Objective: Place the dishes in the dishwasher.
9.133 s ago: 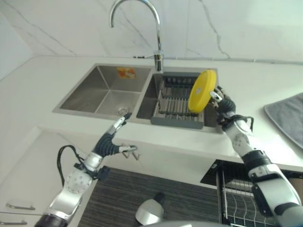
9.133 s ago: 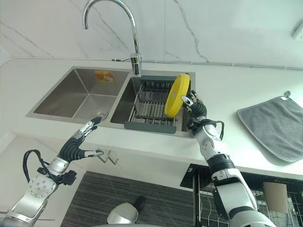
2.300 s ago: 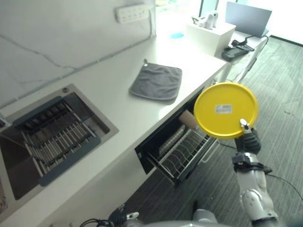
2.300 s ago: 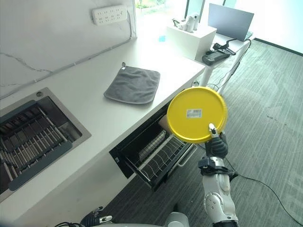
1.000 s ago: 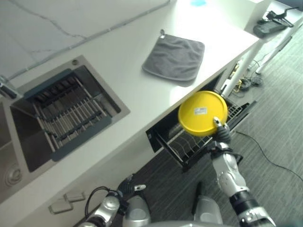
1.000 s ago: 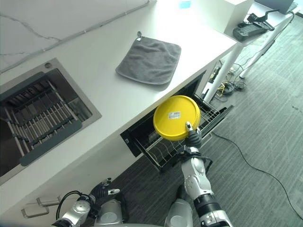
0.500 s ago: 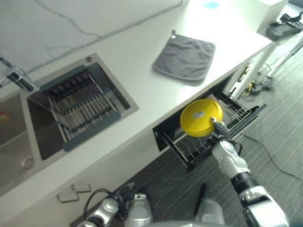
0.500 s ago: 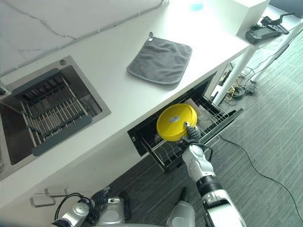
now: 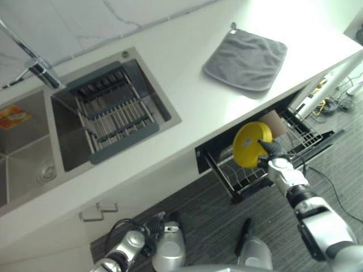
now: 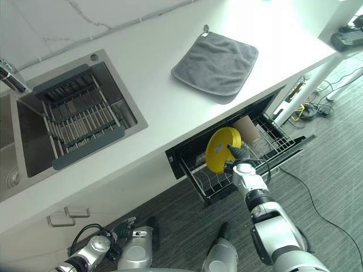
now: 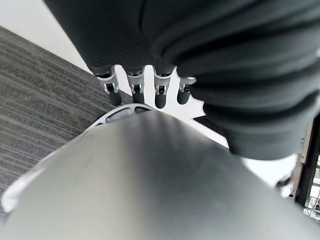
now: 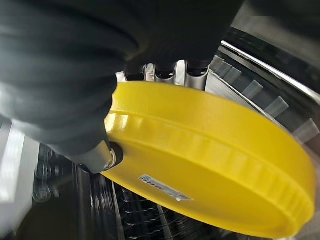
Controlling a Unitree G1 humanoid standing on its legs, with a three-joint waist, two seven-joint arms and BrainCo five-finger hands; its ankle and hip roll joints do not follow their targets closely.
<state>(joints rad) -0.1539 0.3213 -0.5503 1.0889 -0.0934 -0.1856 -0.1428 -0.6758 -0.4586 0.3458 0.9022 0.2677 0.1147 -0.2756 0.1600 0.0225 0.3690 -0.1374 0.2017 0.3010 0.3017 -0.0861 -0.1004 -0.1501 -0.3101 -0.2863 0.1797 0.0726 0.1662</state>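
A round yellow plate (image 9: pixel 248 145) stands nearly upright over the wire rack (image 10: pixel 211 187) of the pulled-out dishwasher drawer under the counter. My right hand (image 9: pixel 272 151) is shut on the plate's rim. In the right wrist view the thumb (image 12: pixel 102 156) presses the plate's (image 12: pixel 210 165) labelled underside and the fingers (image 12: pixel 165 71) lie behind it. A brown cup (image 10: pixel 245 128) lies in the rack just beyond the plate. My left hand (image 10: pixel 121 229) hangs low by the floor, its fingers (image 11: pixel 134 91) relaxed and holding nothing.
A grey cloth (image 9: pixel 245 52) lies on the white counter (image 9: pixel 187 85) above the dishwasher. The steel sink (image 9: pixel 34 141) holds a dark drainer rack (image 9: pixel 110 116), with the tap (image 9: pixel 39 69) behind it. Grey striped floor (image 10: pixel 334 153) stretches beyond the open drawer.
The camera has swung, shifting the whole scene. My right hand has brought the yellow plate lower and across from the sink to the drawer.
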